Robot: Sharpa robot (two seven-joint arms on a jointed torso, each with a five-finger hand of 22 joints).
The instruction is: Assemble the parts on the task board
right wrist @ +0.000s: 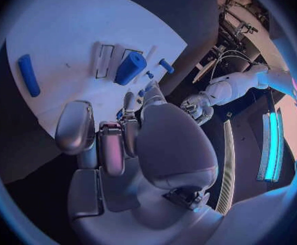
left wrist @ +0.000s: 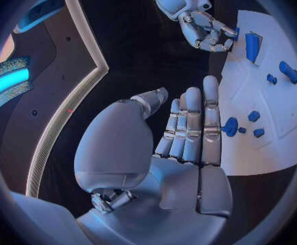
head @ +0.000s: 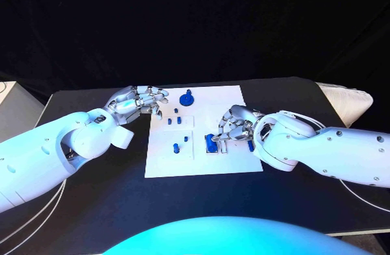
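Note:
The white task board [head: 203, 153] lies mid-table. On it are a round blue knob [head: 187, 100], small blue pegs [head: 174, 120] and a larger blue block [head: 212, 143]. My left hand [head: 134, 104] hovers at the board's far left corner. Its fingers [left wrist: 192, 125] are stretched out with nothing in them, their tips beside the knob [left wrist: 230, 127]. My right hand [head: 235, 125] is over the board's right side with its fingers [right wrist: 114, 141] curled, right next to the block [left wrist: 253, 46]. A speck of blue shows at its fingertips; whether it holds a part is unclear.
The right wrist view shows a blue cylinder [right wrist: 129, 68] by some slots, a blue bar [right wrist: 29, 75] and a small peg [right wrist: 166, 66] on the board. Black table [head: 97, 193] surrounds the board. A white object [head: 349, 102] sits at the table's far right edge.

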